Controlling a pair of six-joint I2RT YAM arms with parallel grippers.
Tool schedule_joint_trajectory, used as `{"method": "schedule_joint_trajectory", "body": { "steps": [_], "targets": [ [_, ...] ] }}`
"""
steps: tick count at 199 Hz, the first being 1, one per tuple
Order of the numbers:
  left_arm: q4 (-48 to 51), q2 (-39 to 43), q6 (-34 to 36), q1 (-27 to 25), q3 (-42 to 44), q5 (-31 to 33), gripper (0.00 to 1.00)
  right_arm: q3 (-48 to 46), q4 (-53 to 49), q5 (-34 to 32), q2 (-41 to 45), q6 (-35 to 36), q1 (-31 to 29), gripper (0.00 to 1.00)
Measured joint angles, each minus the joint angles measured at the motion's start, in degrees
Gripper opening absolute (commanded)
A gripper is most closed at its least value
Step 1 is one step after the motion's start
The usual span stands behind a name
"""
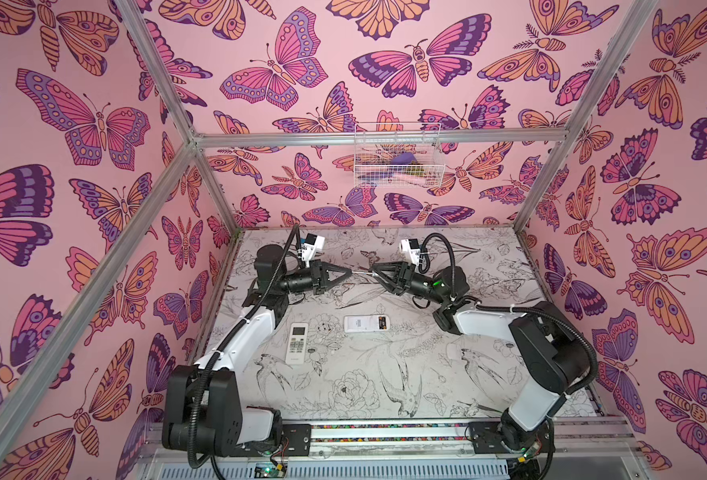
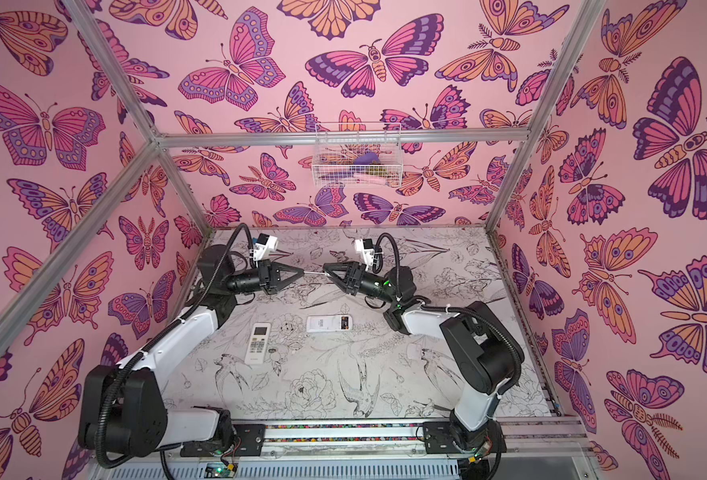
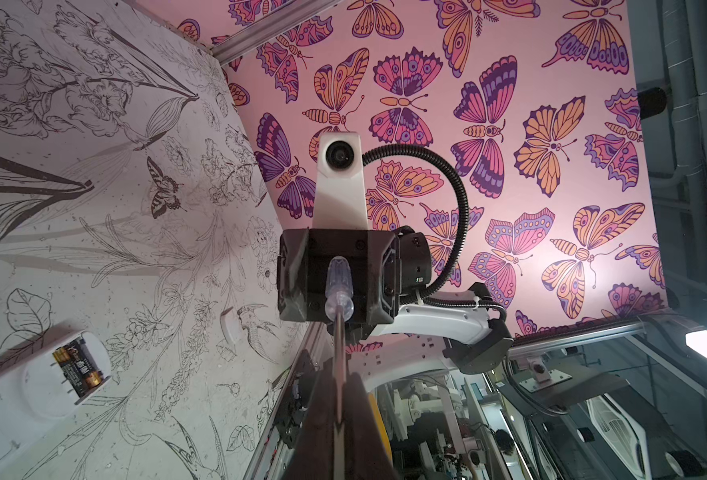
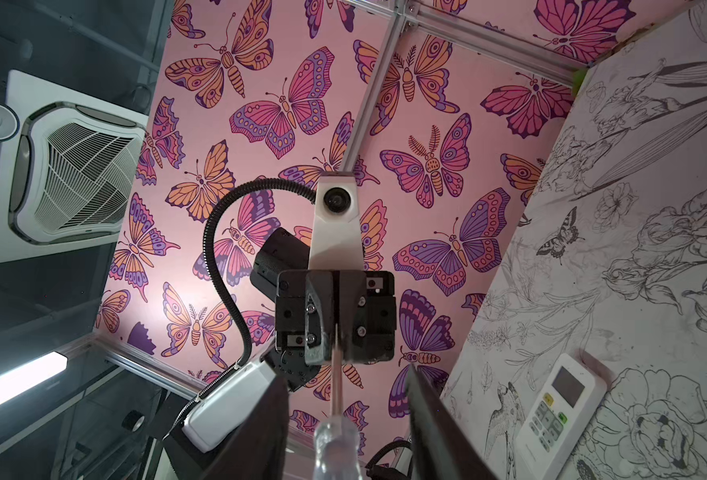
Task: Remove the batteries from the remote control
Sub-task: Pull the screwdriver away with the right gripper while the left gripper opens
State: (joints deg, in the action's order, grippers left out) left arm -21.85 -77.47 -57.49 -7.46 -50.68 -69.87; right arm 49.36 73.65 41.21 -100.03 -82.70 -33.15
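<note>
Batteries (image 3: pixel 78 368) in open remote (image 1: pixel 366 323), baseward of raised screwdriver (image 3: pixel 338 286); left gripper (image 1: pixel 348 272) pinches shaft, right gripper (image 1: pixel 373 272), nearer, spread around handle.

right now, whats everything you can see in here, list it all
remote face up: one, white, on the table left of centre
remote face down: one, white, mid table, battery bay open
batteries: two show, black with gold ends, in that open bay
small lid: one, white, loose on the table, likely the battery cover
screwdriver: one, clear handle, in the air between the hands
wire basket: one, white, on the back wall, purple items inside
table: one, white with black flower print
left hand: one, black, shut on the screwdriver's shaft
right hand: one, black, open around the handle
</note>
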Motion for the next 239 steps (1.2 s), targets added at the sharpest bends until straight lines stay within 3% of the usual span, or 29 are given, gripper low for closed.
{"method": "schedule_joint_trajectory", "body": {
  "steps": [43, 77, 97, 134, 178, 212, 239],
  "targets": [
    [-0.39, -0.15, 0.02, 0.04, 0.0, 0.48, 0.0, 0.13, 0.9, 0.74, -0.85, -0.07, 0.0, 0.22],
    [-0.46, -0.5, 0.39, 0.28, 0.04, 0.59, 0.0, 0.48, 1.86, 1.36, -1.07, -0.39, 0.0, 0.0],
    [-0.42, -0.55, 0.42, 0.31, 0.04, 0.55, 0.0, 0.48, 2.03, 1.49, -1.25, -0.48, 0.02, 0.0],
    [-0.13, -0.57, 1.84, 0.33, 0.24, 0.5, 0.3, -0.46, 2.01, 2.54, -1.22, -0.2, 0.44, 0.0],
    [5.73, -0.66, 7.39, 2.01, -1.16, 0.24, 0.46, -7.56, 0.87, 3.89, 1.79, 0.92, 4.92, 0.0],
    [21.75, -0.81, 20.33, 2.95, -9.14, 0.74, 0.6, -11.91, -5.88, 4.55, 7.87, 5.18, 9.44, 0.0],
    [34.42, -1.14, 34.36, 2.8, -15.08, 2.73, 0.72, -12.07, -21.0, 4.76, 16.81, 15.69, 10.12, 0.0]
  ]
}}
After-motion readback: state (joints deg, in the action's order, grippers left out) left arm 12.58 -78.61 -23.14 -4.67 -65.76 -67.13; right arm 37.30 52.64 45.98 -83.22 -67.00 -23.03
